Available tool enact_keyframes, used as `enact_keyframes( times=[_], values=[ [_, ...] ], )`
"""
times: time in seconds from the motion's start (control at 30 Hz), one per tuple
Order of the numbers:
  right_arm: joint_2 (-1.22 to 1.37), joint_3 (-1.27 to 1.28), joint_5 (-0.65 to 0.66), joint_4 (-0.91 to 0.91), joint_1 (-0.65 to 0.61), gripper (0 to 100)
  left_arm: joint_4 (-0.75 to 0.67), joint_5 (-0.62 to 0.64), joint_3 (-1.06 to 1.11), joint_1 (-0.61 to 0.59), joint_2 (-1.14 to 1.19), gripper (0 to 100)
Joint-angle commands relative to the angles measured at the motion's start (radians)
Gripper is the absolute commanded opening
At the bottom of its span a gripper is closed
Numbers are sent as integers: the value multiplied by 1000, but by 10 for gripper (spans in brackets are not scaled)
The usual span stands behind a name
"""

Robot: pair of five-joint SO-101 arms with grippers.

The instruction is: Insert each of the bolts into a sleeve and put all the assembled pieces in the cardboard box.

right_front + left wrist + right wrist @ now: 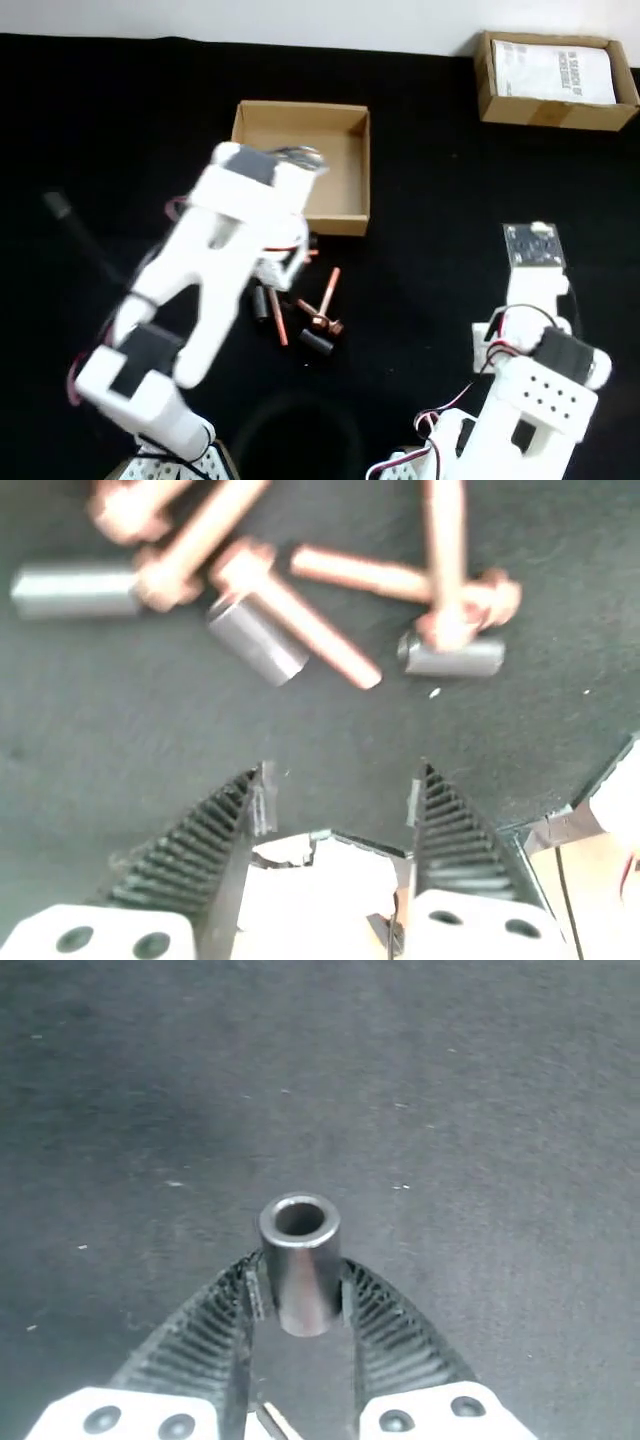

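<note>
On the black counter (pixel 450 300) the box (pixel 300 112) sits just beyond the left arm (pixel 210 290), whose bulk leans over its near wall, so a careless swing could shove the box askew. The right arm (pixel 535 370) stands well apart from both, so joining the parts means bringing two arms together, and a small misalignment would probably jam a bolt against the rim instead of entering the bore. The left gripper (pixel 340 780) hangs released above a tangled heap: bolts (pixel 310 630) cross one another and touch loose sleeves (pixel 255 640). Closing there risks pinching two pieces at once, or scattering round parts that roll. A bolt caught off-centre would likely tilt. The right gripper (pixel 300 1282) is clenched on a sleeve (pixel 300 1250), bore towards the camera, gripped around its lower half, so a hard push could pivot it or slide it loose.
</note>
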Motion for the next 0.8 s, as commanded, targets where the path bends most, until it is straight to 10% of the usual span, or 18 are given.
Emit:
enact_keyframes(
  times=[0.0,0.77],
  values=[
    [-44,25,28,-30,54,7,17,0,-139,41,124,223],
    [-48,51,21,-30,58,7,20,54,-360,194,361,224]
  ],
)
